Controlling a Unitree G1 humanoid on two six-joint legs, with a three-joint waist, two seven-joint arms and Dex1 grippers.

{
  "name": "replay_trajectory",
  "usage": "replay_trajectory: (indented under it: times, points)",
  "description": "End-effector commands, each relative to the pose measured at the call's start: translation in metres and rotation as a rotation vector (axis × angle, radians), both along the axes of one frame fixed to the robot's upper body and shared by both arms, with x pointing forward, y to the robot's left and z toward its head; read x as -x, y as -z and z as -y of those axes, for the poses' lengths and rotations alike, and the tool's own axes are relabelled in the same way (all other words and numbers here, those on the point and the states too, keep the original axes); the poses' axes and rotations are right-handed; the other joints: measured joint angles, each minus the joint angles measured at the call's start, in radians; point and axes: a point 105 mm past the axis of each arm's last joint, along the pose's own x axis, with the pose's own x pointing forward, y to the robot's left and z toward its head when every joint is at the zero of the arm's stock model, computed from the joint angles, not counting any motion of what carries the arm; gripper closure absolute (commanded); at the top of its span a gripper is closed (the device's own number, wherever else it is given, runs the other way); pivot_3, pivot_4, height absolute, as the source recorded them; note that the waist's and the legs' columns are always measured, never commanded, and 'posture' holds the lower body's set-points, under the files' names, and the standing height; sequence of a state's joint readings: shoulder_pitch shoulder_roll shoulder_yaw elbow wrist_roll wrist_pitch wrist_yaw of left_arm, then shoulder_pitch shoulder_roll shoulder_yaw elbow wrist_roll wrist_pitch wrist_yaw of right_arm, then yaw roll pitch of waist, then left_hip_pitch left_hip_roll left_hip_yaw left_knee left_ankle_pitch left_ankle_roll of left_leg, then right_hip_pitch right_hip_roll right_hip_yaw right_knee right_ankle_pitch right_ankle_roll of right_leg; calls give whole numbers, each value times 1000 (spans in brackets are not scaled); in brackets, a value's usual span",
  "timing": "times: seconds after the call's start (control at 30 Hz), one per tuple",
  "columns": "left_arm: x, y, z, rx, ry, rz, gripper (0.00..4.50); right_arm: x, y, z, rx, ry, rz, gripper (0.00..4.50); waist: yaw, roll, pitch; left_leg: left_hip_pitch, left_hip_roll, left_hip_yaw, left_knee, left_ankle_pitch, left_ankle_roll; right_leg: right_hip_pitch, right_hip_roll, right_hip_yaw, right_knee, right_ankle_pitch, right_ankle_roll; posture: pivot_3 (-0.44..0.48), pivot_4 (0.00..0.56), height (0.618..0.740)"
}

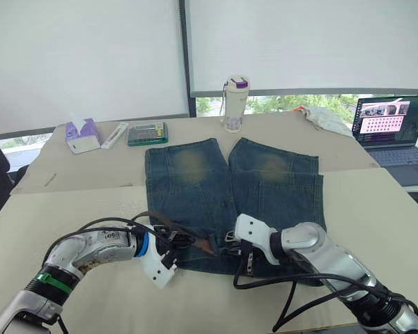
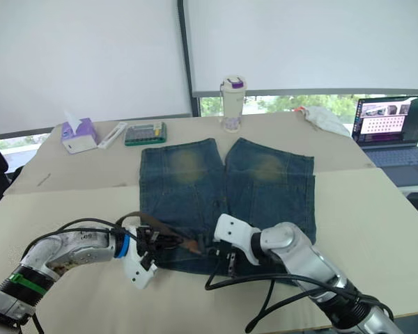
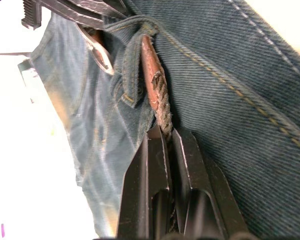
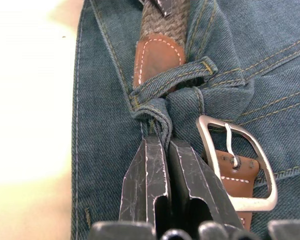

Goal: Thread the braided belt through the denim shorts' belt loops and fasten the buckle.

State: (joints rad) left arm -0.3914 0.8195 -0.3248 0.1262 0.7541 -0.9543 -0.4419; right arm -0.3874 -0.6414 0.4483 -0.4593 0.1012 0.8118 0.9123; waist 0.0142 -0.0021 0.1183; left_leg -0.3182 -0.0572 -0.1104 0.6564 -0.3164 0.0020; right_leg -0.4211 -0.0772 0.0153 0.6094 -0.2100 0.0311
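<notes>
The denim shorts [image 1: 195, 188] lie flat on the table with the waistband toward me. My left gripper [image 3: 166, 132] is shut on the braided belt [image 3: 161, 102] just behind its reddish leather tip [image 3: 149, 65]. The tip is poked under a belt loop [image 4: 175, 77] on the waistband. My right gripper [image 4: 162, 142] is shut on a fold of denim right at that loop's base. The silver buckle [image 4: 240, 165] lies on the waistband beside the right fingers. In the eye views the two grippers [image 1: 184, 241] [image 1: 231, 240] nearly meet at the waistband's middle.
At the table's far side stand a tissue box [image 1: 82, 136], a green case of small tool bits, a white bottle [image 1: 235, 94], a crumpled white cloth [image 1: 327, 118] and a laptop [image 1: 393, 129]. Black cables [image 1: 292, 285] hang off the right arm near the front edge.
</notes>
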Motion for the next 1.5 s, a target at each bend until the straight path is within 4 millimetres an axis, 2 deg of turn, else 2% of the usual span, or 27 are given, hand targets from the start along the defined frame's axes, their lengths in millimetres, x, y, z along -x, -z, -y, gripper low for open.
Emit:
replay_trajectory:
  times: [0.03, 0.2, 0.43, 0.7, 1.0, 1.07, 1.17, 1.27, 1.37, 1.5]
  points:
    - [-3, -32, 5, 131, 19, 93, 4500, 7, -8, -7, -41, -40, -17, 4488, 0, 0, 0, 0, 0, 0, 0, 0, 0, 0, 0, 0, 0, 0, 0, 0, 150, 740]
    - [1, -38, 6, 193, 25, 72, 4500, 12, -12, -9, -96, -40, -53, 4488, -2, 0, 0, 0, 0, 0, 0, 0, 0, 0, 0, 0, 0, 0, 0, 0, 150, 740]
    - [-2, -16, -2, 49, 17, 95, 4500, 5, -25, -16, -218, 10, -83, 4488, -3, 0, 0, 0, 0, 0, 0, 0, 0, 0, 0, 0, 1, 0, 0, 0, 150, 740]
    - [10, 1, -18, -27, 30, 40, 4500, 4, -29, -12, -245, 55, -126, 4488, -4, 0, 0, 0, 0, 0, 0, 0, 1, -1, 0, 0, 1, 0, 0, 0, 150, 740]
    - [6, -3, 15, 101, 31, 0, 4500, 9, -28, -18, -246, 36, -150, 4488, -2, 0, 0, 0, 0, 0, 0, -1, 1, 0, 0, 0, 1, 0, 0, 0, 150, 740]
    - [4, -4, 19, 146, 14, -24, 4500, 9, -27, -17, -244, 44, -158, 4488, -1, 0, 0, 0, 0, 0, 0, -1, 1, 0, 0, 0, 1, 0, 0, 0, 150, 740]
    - [0, -3, 15, 180, -37, -53, 4500, 7, -23, -12, -224, 74, -166, 4488, -1, 0, 0, 0, 0, 0, 1, -1, 1, 0, 0, 0, 1, 0, 0, 0, 150, 740]
    - [-6, 1, 4, 189, -102, -65, 4500, 3, -9, 4, -120, 112, -99, 4488, -1, 1, 0, 0, 0, 0, 1, -1, 1, 0, 0, 0, 1, 0, 0, 0, 150, 740]
    - [-10, 6, -7, 241, -184, -110, 4500, -10, -8, 13, -55, 107, 95, 4488, -1, 1, 0, 0, 0, 0, 1, -1, 1, 0, -1, 0, 1, 0, 0, 0, 150, 740]
    - [-9, 7, -8, 300, -219, -157, 4500, -5, -16, 11, -48, 18, 234, 3171, -3, 1, 0, 1, 0, 0, 1, 0, 1, 0, -1, 0, 1, 0, 1, 0, 150, 740]
